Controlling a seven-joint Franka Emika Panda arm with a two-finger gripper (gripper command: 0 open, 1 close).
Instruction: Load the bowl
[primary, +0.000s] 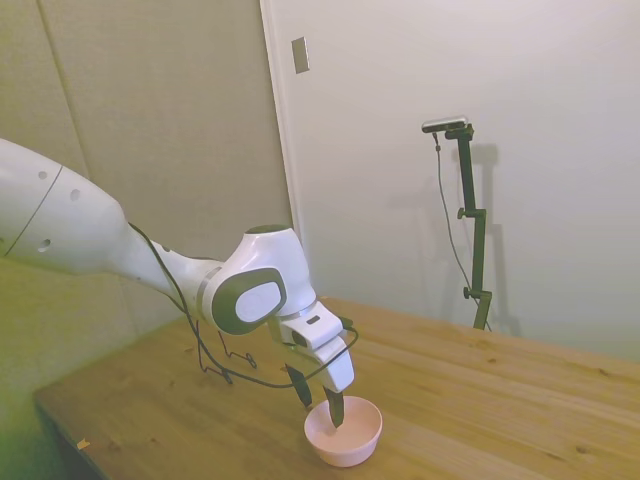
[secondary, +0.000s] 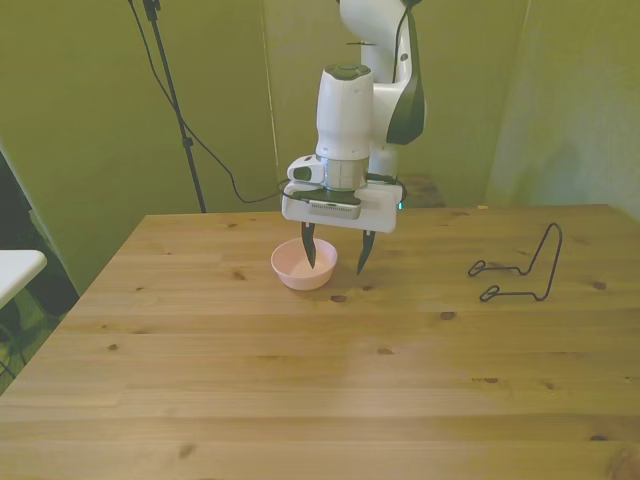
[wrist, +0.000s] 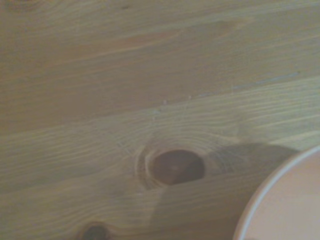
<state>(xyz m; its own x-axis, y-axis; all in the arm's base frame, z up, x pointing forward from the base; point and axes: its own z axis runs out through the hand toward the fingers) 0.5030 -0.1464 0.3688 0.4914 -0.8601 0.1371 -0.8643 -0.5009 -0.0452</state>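
The pale-pink bowl (primary: 352, 432) (secondary: 293, 268) stands on the wooden table (secondary: 320, 380), toward the front view's left of centre. My gripper (primary: 320, 400) (secondary: 337, 254) is open and lowered over the bowl's rim. One fingertip (secondary: 309, 252) hangs inside the bowl; the other is outside it, on the front view's right. Nothing is held between the fingers. Apart from that fingertip, I see nothing in the bowl. The wrist view shows a curved piece of the bowl's rim (wrist: 285, 200) beside a dark knot in the wood.
A black wire stand (secondary: 520, 268) sits on the table at the front view's right, well apart from the bowl. A white surface's corner (secondary: 15, 268) shows beyond the table's edge at the front view's left.
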